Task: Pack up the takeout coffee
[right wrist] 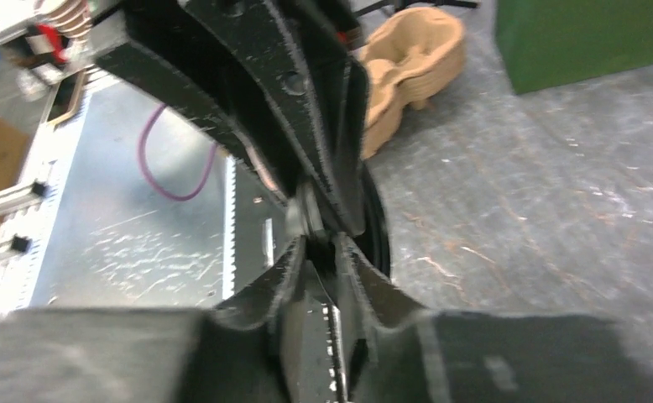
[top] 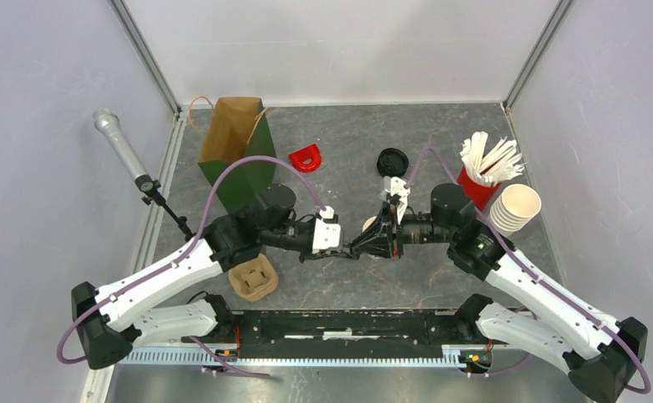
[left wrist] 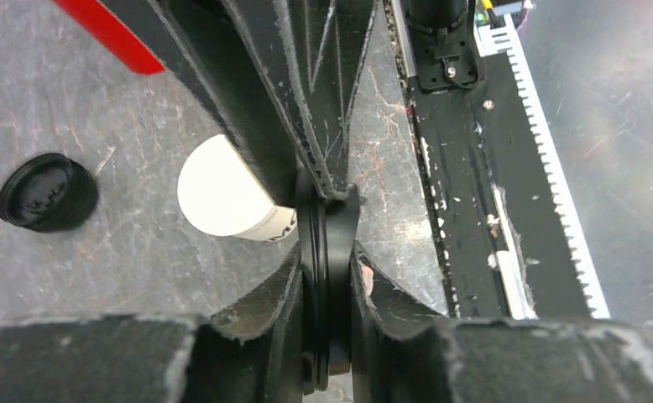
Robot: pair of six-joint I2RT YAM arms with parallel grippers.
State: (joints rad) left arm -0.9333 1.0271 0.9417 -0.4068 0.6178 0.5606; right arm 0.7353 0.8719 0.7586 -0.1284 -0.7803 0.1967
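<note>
A round black lid [left wrist: 327, 277] stands edge-on between my left gripper's [left wrist: 328, 281] fingers, which are shut on its rim. My right gripper [right wrist: 321, 252] meets it from the opposite side, its jaws a little apart at the lid's far rim [right wrist: 379, 228]. Both grippers [top: 340, 248] [top: 372, 243] touch tips at the table's middle. A cream-white paper cup [left wrist: 222, 189] stands just behind the lid; I cannot tell whether the lid sits on it. From above only a sliver of that cup [top: 369, 223] shows.
A stack of black lids [top: 393, 160] [left wrist: 46, 191] sits behind the grippers. Red cup of white sticks [top: 478, 185] and stacked lidless cups [top: 514, 207] stand at right. Green-brown paper bag [top: 235, 147], red clip [top: 306, 157] and pulp cup carrier [top: 253, 279] [right wrist: 411, 59] are at left.
</note>
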